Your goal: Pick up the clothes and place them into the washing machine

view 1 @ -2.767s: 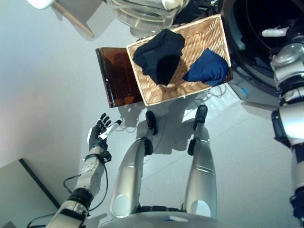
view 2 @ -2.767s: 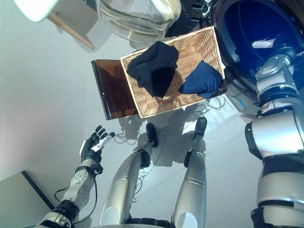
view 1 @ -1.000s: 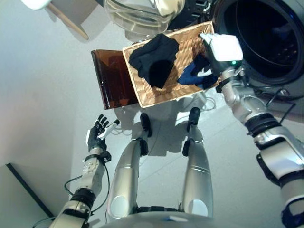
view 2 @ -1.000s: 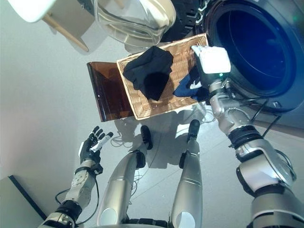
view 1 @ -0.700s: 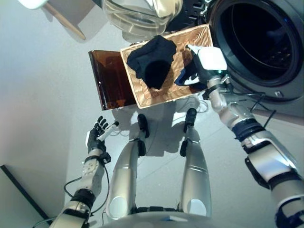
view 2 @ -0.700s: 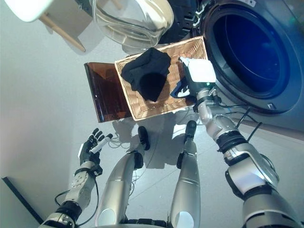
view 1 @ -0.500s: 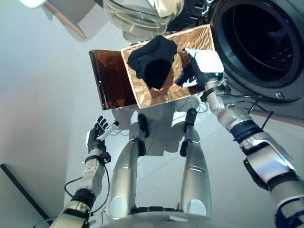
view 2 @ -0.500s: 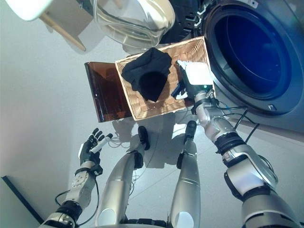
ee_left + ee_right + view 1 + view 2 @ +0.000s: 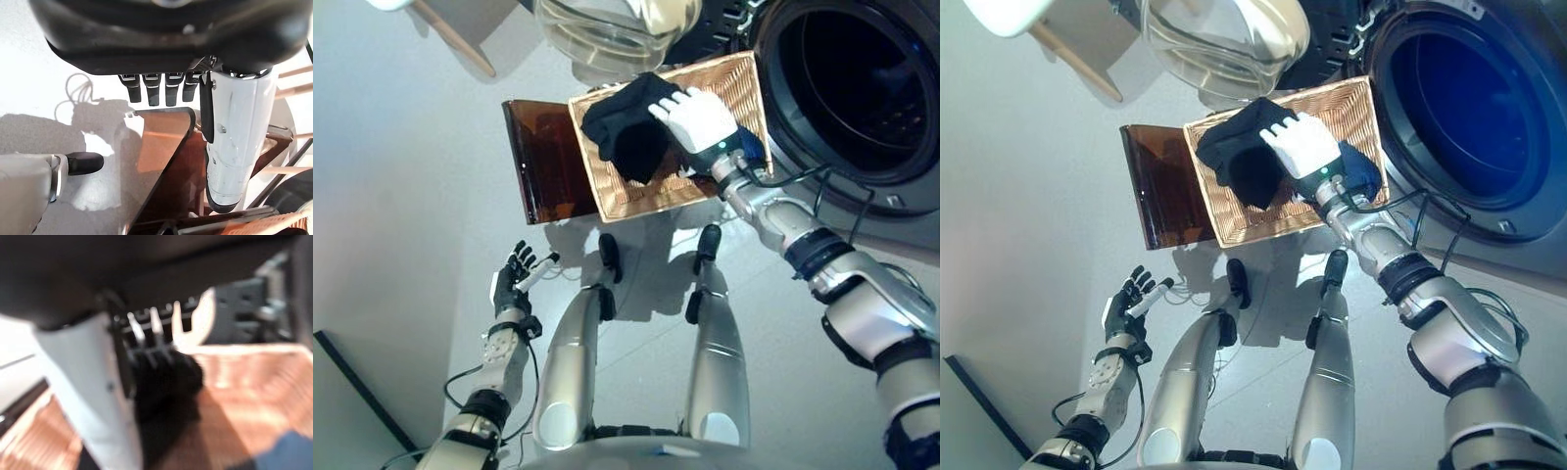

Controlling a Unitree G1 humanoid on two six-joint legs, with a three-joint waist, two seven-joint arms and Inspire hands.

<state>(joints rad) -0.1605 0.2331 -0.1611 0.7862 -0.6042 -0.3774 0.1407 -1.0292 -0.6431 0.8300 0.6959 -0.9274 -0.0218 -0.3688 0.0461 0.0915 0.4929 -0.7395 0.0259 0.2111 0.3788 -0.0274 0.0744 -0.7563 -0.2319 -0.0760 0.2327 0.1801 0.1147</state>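
A black garment (image 9: 625,129) lies bunched at the left end of the wicker basket (image 9: 641,199), and a blue garment (image 9: 1362,168) lies at its right end. My right hand (image 9: 697,117), with its white cover, hovers over the middle of the basket. Its fingers are straight and reach onto the black garment's right edge, which also shows in the right wrist view (image 9: 164,382). The hand hides part of the blue garment. My left hand (image 9: 516,281) hangs open and empty low at my left side, far from the basket. The washing machine's open drum (image 9: 852,78) is to the right of the basket.
The basket rests on a dark brown box (image 9: 540,166), which also shows in the left wrist view (image 9: 161,147). The machine's round glass door (image 9: 597,29) stands open behind the basket. A chair leg (image 9: 450,34) is at the far left.
My right hand came out of the drum down to the blue garment, then moved left across the basket to the black garment. The left hand stayed still. The camera shifted slightly.
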